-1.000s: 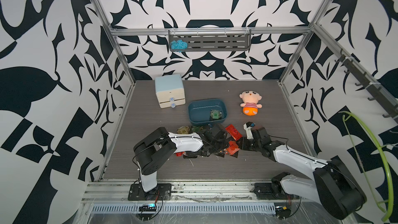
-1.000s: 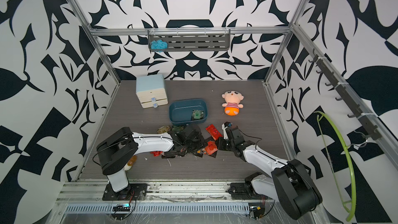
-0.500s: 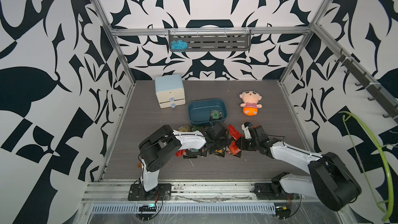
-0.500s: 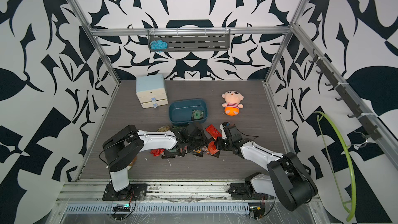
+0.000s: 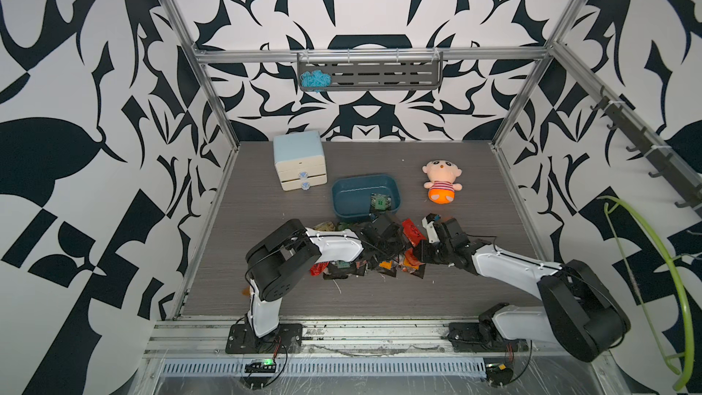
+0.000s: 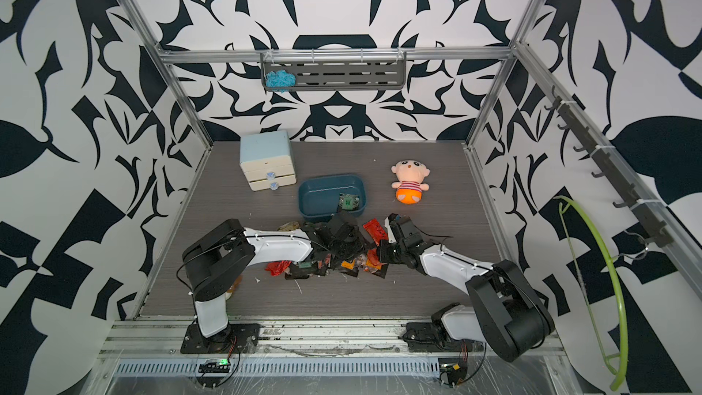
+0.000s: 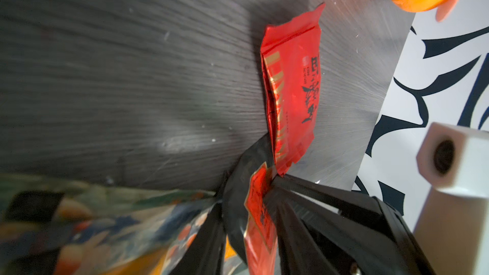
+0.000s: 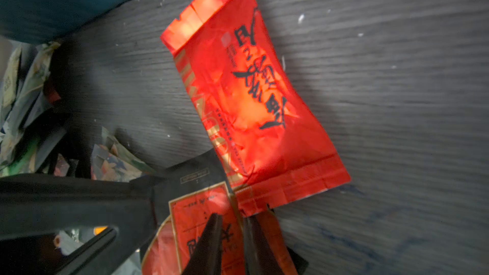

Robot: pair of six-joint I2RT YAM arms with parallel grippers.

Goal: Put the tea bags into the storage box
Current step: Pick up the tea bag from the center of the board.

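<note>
— Are both built alike?
— Yes. The left arm [image 5: 334, 246] and right arm [image 5: 509, 265] have white shells, bulky black joint housings and thin black cables.
— The ends?
— The right gripper [image 8: 231, 218] has black tapering fingers. Black base plates [image 5: 262, 338] are near, with red-and-black wires.

Surface: table [image 5: 266, 222], dark grey wood-grain.
Back: drawer cabinet [image 5: 299, 160] and plush doll [image 5: 441, 181] stood well apart.
Centre: storage box [image 5: 364, 178] rested here.
Front: tea bags [image 5: 385, 264] lay heaped; red sachet [image 5: 413, 230] at the heap's edge.
Front-left: small orange item [image 5: 246, 292], possibly a sachet.

Some tea bags [image 5: 387, 265] hidden under left arm [image 5: 334, 246]; storage box [image 8: 53, 1] cut off and blurred in right wrist view.
</note>
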